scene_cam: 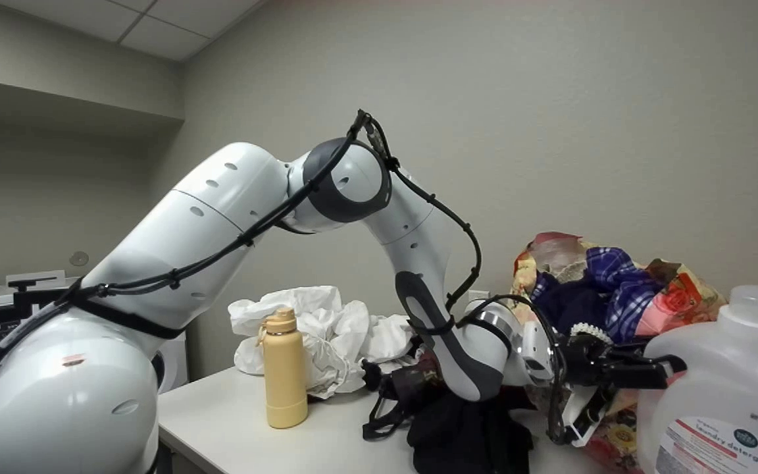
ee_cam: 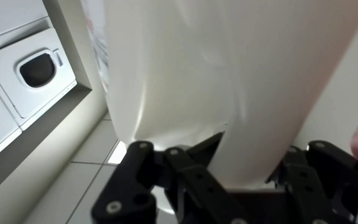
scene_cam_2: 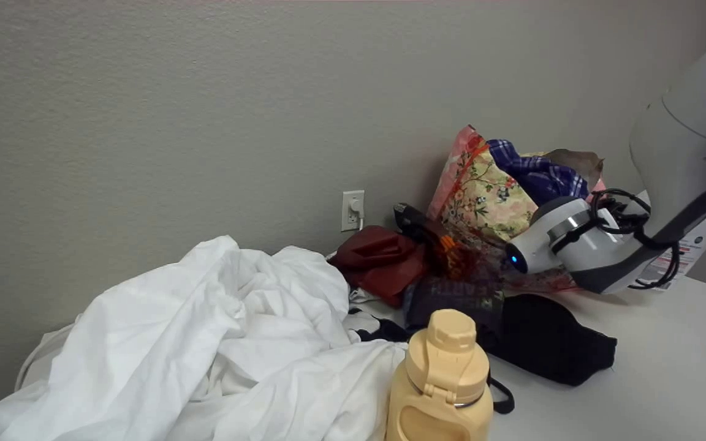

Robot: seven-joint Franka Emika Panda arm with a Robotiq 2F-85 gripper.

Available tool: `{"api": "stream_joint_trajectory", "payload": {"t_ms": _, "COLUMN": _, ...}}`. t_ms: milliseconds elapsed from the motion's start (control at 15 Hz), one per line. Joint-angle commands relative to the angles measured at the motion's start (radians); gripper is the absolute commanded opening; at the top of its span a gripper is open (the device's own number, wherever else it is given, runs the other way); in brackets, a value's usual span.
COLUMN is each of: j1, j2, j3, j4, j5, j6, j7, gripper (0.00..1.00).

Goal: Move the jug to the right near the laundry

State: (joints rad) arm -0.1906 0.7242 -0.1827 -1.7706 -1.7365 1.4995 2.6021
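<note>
In an exterior view the jug (scene_cam: 714,382) fills the edge at four o'clock, cap uppermost, its "laundry detergent" label legible. At three o'clock in an exterior view, the arm (scene_cam_2: 678,141) covers much of it, leaving a strip of body and print; whether its base touches the table (scene_cam_2: 684,343) I cannot tell. Only the wrist view shows the gripper plainly: it has its black fingers (ee_cam: 198,177) nearly shut, close by the jug's handle (ee_cam: 266,109). That view takes in white machines (ee_cam: 33,65) between nine and ten o'clock, one with a dark rounded window, and ceiling tiles (ee_cam: 82,180) at eight. A wall outlet (scene_cam_2: 353,210) appears whole, with its plug, near the centre of an exterior view.

The jug is smooth, milky, translucent plastic with round shoulders. Around its ten o'clock, in both exterior views, sits the laundry bag (scene_cam_2: 482,196), crinkled and floral, stuffed with blue plaid cloth (scene_cam_2: 537,171); whether bag and jug touch is unclear. Dark garments (scene_cam_2: 555,340) lie limp and matte at the bag's five o'clock in an exterior view. In an exterior view the tan bottle (scene_cam: 283,375), a straight cylinder, stands at seven o'clock before heaped, creased white cloth (scene_cam: 346,336).
</note>
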Motion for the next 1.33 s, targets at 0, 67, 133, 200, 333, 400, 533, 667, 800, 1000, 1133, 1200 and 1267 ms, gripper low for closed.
{"api": "stream_joint_trajectory", "payload": {"t_ms": 0, "j1": -0.003, "j2": -0.004, "j3": -0.015, "j4": -0.043, "j5": -0.118, "j6": -0.018, "j7": 0.0, "gripper": 0.03}}
{"api": "stream_joint_trajectory", "payload": {"t_ms": 67, "j1": -0.006, "j2": -0.007, "j3": -0.013, "j4": -0.06, "j5": -0.138, "j6": -0.018, "j7": 0.0, "gripper": 0.04}}
{"api": "stream_joint_trajectory", "payload": {"t_ms": 133, "j1": -0.01, "j2": -0.011, "j3": -0.01, "j4": -0.076, "j5": -0.155, "j6": -0.014, "j7": 0.0, "gripper": 0.03}}
{"api": "stream_joint_trajectory", "payload": {"t_ms": 200, "j1": -0.013, "j2": -0.014, "j3": -0.008, "j4": -0.094, "j5": -0.167, "j6": -0.014, "j7": 0.0, "gripper": 0.05}}
{"api": "stream_joint_trajectory", "payload": {"t_ms": 333, "j1": -0.02, "j2": -0.022, "j3": -0.002, "j4": -0.119, "j5": -0.183, "j6": -0.009, "j7": 0.001, "gripper": 0.3}}
{"api": "stream_joint_trajectory", "payload": {"t_ms": 400, "j1": -0.021, "j2": -0.023, "j3": -0.001, "j4": -0.129, "j5": -0.188, "j6": -0.011, "j7": 0.001, "gripper": 0.38}}
{"api": "stream_joint_trajectory", "payload": {"t_ms": 533, "j1": -0.024, "j2": -0.026, "j3": 0.002, "j4": -0.152, "j5": -0.195, "j6": -0.013, "j7": 0.003, "gripper": 0.51}}
{"api": "stream_joint_trajectory", "payload": {"t_ms": 667, "j1": -0.028, "j2": -0.034, "j3": 0.006, "j4": -0.184, "j5": -0.193, "j6": -0.006, "j7": 0.002, "gripper": 0.67}}
{"api": "stream_joint_trajectory", "payload": {"t_ms": 800, "j1": -0.033, "j2": -0.044, "j3": 0.014, "j4": -0.214, "j5": -0.185, "j6": 0.006, "j7": -0.004, "gripper": 0.82}}
{"api": "stream_joint_trajectory", "payload": {"t_ms": 1000, "j1": -0.038, "j2": -0.055, "j3": 0.023, "j4": -0.245, "j5": -0.196, "j6": 0.02, "j7": -0.03, "gripper": 1.0}}
{"api": "stream_joint_trajectory", "payload": {"t_ms": 1133, "j1": -0.036, "j2": -0.06, "j3": 0.027, "j4": -0.252, "j5": -0.209, "j6": 0.023, "j7": -0.042, "gripper": 1.0}}
{"api": "stream_joint_trajectory", "payload": {"t_ms": 1200, "j1": -0.035, "j2": -0.061, "j3": 0.03, "j4": -0.254, "j5": -0.213, "j6": 0.022, "j7": -0.045, "gripper": 1.0}}
{"api": "stream_joint_trajectory", "payload": {"t_ms": 1267, "j1": -0.034, "j2": -0.061, "j3": 0.034, "j4": -0.257, "j5": -0.214, "j6": 0.026, "j7": -0.047, "gripper": 1.0}}
